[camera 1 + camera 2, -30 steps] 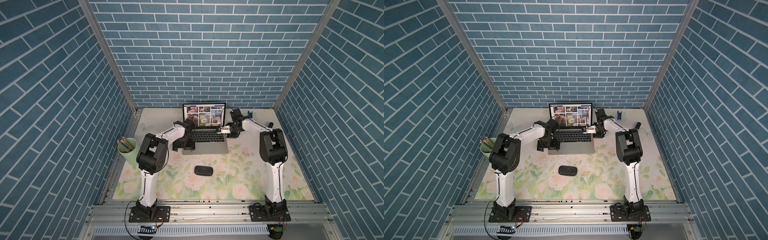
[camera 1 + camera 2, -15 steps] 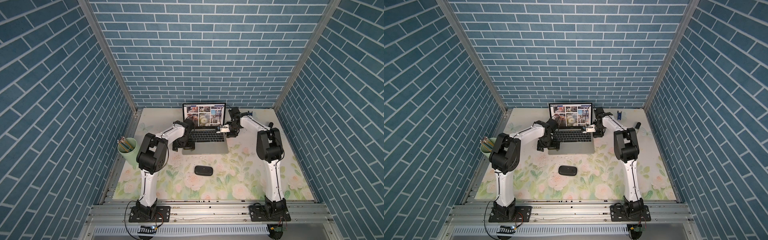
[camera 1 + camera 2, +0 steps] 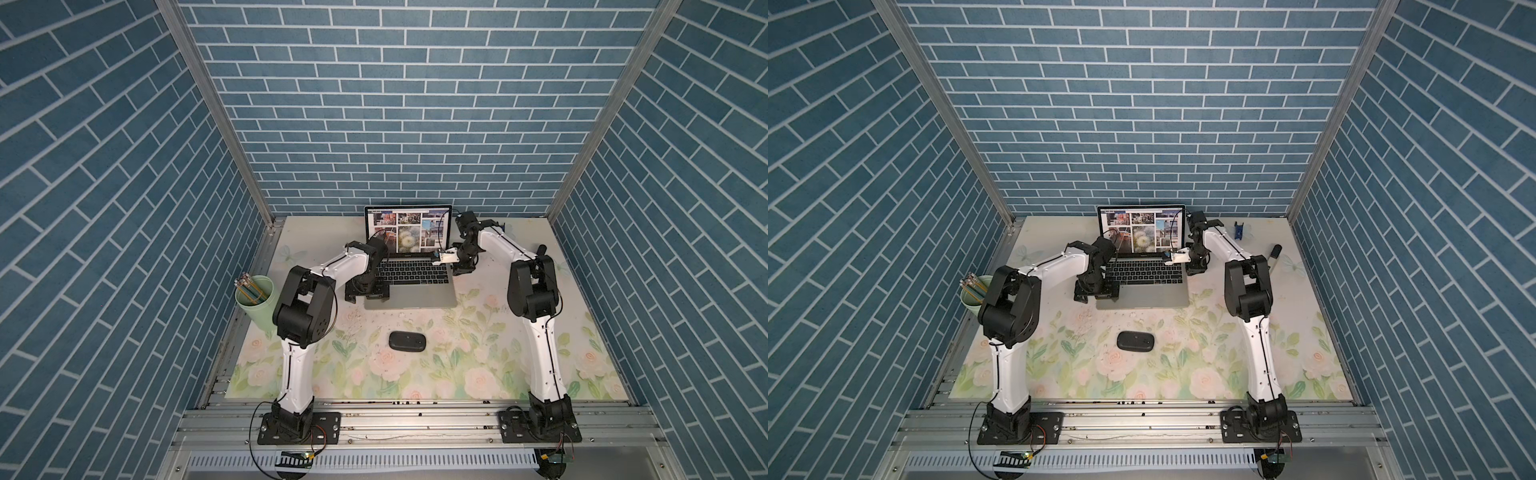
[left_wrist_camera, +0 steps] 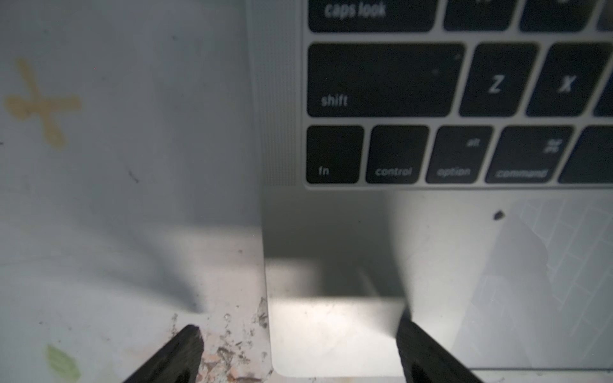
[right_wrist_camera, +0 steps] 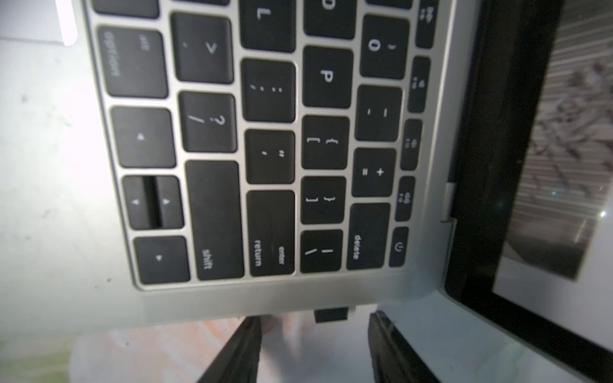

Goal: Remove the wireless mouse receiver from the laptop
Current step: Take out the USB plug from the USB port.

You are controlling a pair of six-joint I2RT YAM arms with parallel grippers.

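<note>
The silver-grey laptop (image 3: 409,297) (image 3: 1142,298) stands open at the back middle of the mat. The wireless mouse receiver (image 5: 331,314), a tiny black stub, sticks out of the laptop's (image 5: 298,300) right side near the hinge. My right gripper (image 5: 315,328) (image 3: 462,269) (image 3: 1195,270) is open at that side, and the stub lies in the gap between the fingers, touching neither. My left gripper (image 4: 298,335) (image 3: 368,296) (image 3: 1096,296) is open wide across the laptop's (image 4: 331,328) front left corner, one finger over the mat and one over the palm rest. In both top views the receiver is hidden.
A flat black mouse (image 3: 407,341) (image 3: 1136,340) lies on the flowered mat in front of the laptop. A green cup of pencils (image 3: 254,301) (image 3: 971,299) stands at the left edge. A blue clip (image 3: 1238,230) and a black-capped white stick (image 3: 1274,257) lie at the back right.
The right arm's elbow has swung a little to the left and its gripper has shifted slightly beside the laptop's right edge. The left arm has not moved.
</note>
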